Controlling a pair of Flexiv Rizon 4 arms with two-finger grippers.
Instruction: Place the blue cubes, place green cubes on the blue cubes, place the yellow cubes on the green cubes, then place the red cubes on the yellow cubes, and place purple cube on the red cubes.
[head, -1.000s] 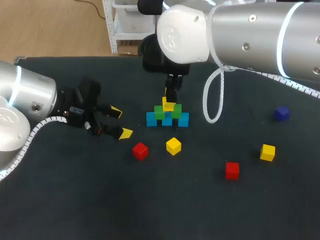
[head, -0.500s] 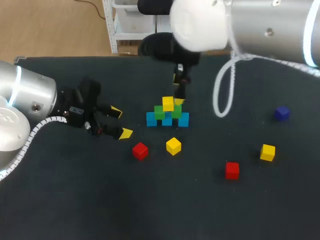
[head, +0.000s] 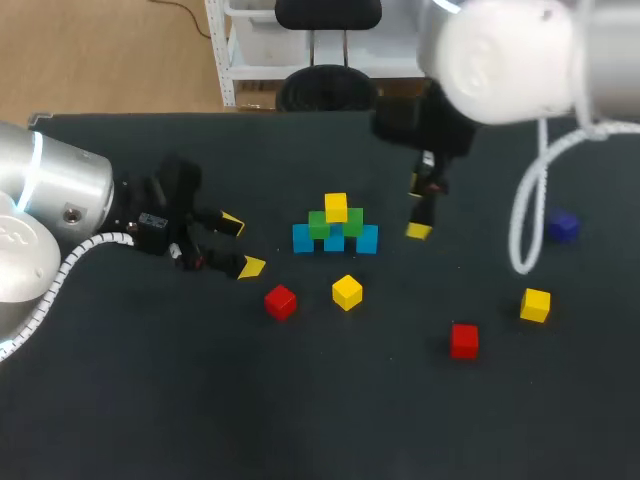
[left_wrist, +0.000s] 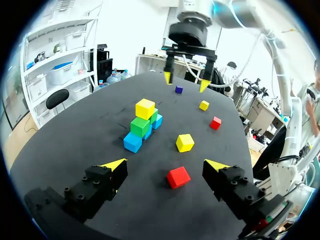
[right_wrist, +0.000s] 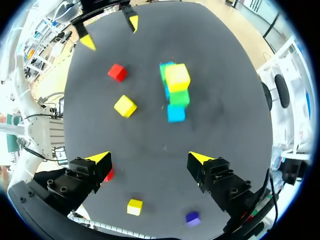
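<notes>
Head view gives you the build in the middle of the dark table (head: 150, 400). Three blue cubes (head: 303, 238) sit in a row, two green cubes (head: 318, 224) rest on them, and one stacked yellow cube (head: 336, 207) sits on the greens.

Your left gripper (head: 240, 245) hangs low to the left of the stack, well apart from it. Its jaws are spread wide with nothing between them. In the left wrist view, the left red cube (left_wrist: 178, 176) lies on the table just ahead of those fingers and touches neither. The loose yellow cube (left_wrist: 184, 142) sits beyond it, near the stack's blue row.

Your right gripper (head: 418, 208) hangs to the right of the stack, clear of it, with its fingers pointing down at the table. The right wrist view shows you its jaws parted and holding nothing, and the stack lies ahead of it.

Farther right in the head view, three cubes each sit alone on the table, well apart from one another and from the stack:
- the right red cube (head: 463, 340)
- the right yellow cube (head: 535, 304)
- the purple cube (head: 564, 226)
</notes>
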